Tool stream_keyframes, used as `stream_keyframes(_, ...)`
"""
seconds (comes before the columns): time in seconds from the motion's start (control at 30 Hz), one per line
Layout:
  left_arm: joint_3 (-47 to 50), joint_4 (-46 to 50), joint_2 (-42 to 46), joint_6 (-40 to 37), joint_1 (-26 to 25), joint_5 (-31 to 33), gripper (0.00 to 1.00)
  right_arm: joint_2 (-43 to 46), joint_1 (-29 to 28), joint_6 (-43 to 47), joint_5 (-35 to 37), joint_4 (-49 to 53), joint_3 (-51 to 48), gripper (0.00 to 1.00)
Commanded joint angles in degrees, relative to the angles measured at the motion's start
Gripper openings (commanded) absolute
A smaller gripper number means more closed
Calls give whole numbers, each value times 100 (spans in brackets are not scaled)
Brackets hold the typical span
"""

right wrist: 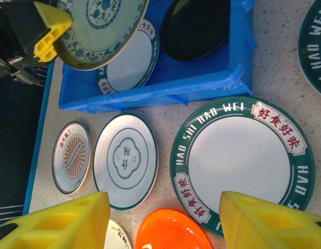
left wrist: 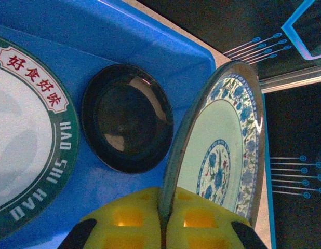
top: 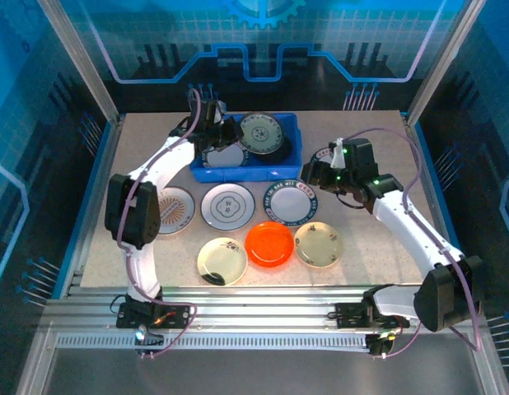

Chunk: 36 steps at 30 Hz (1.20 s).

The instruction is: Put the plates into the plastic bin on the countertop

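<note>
**Top view.** The left gripper is clamped on the rim of the teal plate, which hangs tilted over the plastic bin at the far side of the countertop. The right gripper hovers just right of the bin, above the countertop. Six plates lie in two rows in front of the bin:
- far row: the sunburst plate, the grey-white plate and the green-rimmed plate;
- near row: the left cream plate, the orange plate and the right cream plate.

**Left wrist view.** The yellow fingers pinch the teal plate on edge, with the jaws together on its rim. Below it, flat on the bin floor, lie the dark plate and the white lettered plate.

**Right wrist view.** The right gripper's jaws stand apart and hold nothing, directly above the green-rimmed plate. A seventh plate lies on the countertop at the right edge, just outside the bin.

**Assessment.** Two plates are deposited and a third is held over the bin, not yet released. Seven plates remain on the countertop, so I judge the task well under half done. Floor space in the bin is largely taken, so the remaining plates will likely need stacking.
</note>
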<state>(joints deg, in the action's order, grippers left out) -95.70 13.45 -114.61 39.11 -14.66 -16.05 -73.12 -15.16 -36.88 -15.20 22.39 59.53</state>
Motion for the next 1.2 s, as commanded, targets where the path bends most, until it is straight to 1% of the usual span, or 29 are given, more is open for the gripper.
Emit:
stream_keyframes(0.0,-401,50,-296,148,-37,41,0,178,146,16,-128,-50,-122,59)
stream_keyframes(0.17,-868,173,-801,228,-64,76,0,159,276,-3,-190,-68,-177,59)
stream_keyframes(0.37,-1660,514,-1508,270,-134,136,0,145,329,-21,-233,-51,-192,59)
stream_keyframes(0.53,-2313,1122,-2047,282,-211,323,0,137,360,-36,-245,-76,-202,59)
stream_keyframes(0.77,-2427,1359,-2272,248,-266,601,0,88,365,-56,-321,-121,-203,59)
stream_keyframes(0.9,-2436,1423,-2318,204,-259,630,0,67,368,-47,-355,-137,-201,59)
stream_keyframes(0.93,-2447,1432,-2326,188,-266,621,3,64,378,-47,-361,-143,-205,59)
stream_keyframes(1.0,-2469,1474,-2356,159,-274,617,23,52,378,-64,-391,-165,-214,59)
stream_keyframes(1.07,-2481,1501,-2365,133,-282,603,37,49,380,-72,-412,-183,-223,59)
stream_keyframes(1.13,-2509,1556,-2360,87,-299,627,46,59,381,-89,-421,-189,-243,59)
stream_keyframes(1.17,-2551,1618,-2356,41,-310,671,48,76,375,-93,-422,-202,-251,59)
